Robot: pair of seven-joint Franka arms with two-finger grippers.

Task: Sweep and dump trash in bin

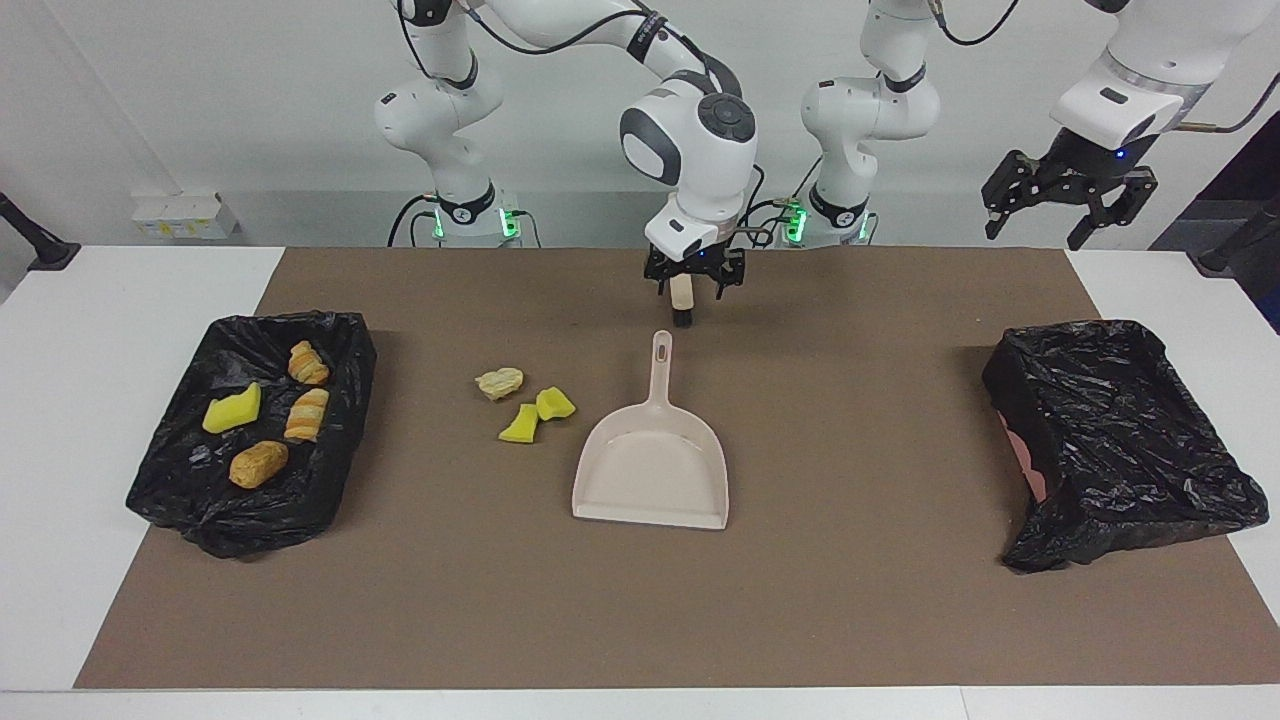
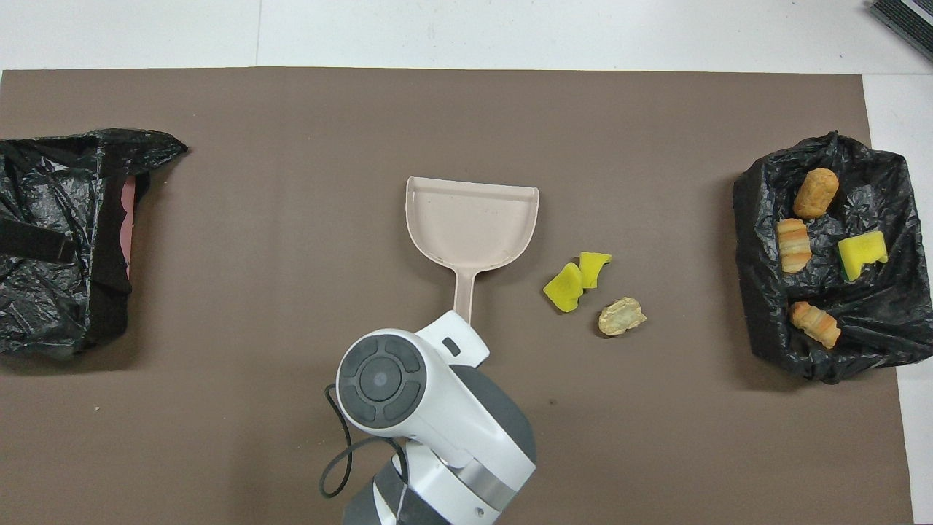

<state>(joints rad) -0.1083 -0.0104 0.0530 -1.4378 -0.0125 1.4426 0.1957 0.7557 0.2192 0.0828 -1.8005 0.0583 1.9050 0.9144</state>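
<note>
Three loose scraps of trash are seen on the brown mat beside the beige plastic dustpan [image 1: 652, 478], toward the right arm's end of the table: two bright yellow sponge pieces [image 1: 537, 412], touching each other, and a cream bread-like lump [image 1: 499, 382] just beside them, slightly nearer to the robots. None of the three lies in the dustpan, whose flat tray is seen bare, with its handle pointed toward the robots.

Above the mat, just past the tip of that handle, the right gripper [image 1: 694, 284] is pictured with its fingers spread apart. A beige brush handle [image 1: 683, 300] with a dark end shows between those fingers; whether it is touched by them cannot be told. In the overhead view the gripper is hidden under its own wrist.

At the right arm's end of the table a black-bag-lined bin [image 1: 335, 490] is shown holding four pieces: one yellow sponge block [image 1: 232, 410] and three orange-brown bread lumps [image 1: 259, 463]. At the left arm's end a second black-bag-lined bin [image 1: 1120, 440] is seen tilted, a pink wall showing at one edge; nothing can be made out inside it.

The left gripper [image 1: 1070, 205] is held high off the table's edge near that second bin, jaws apart, waiting.
</note>
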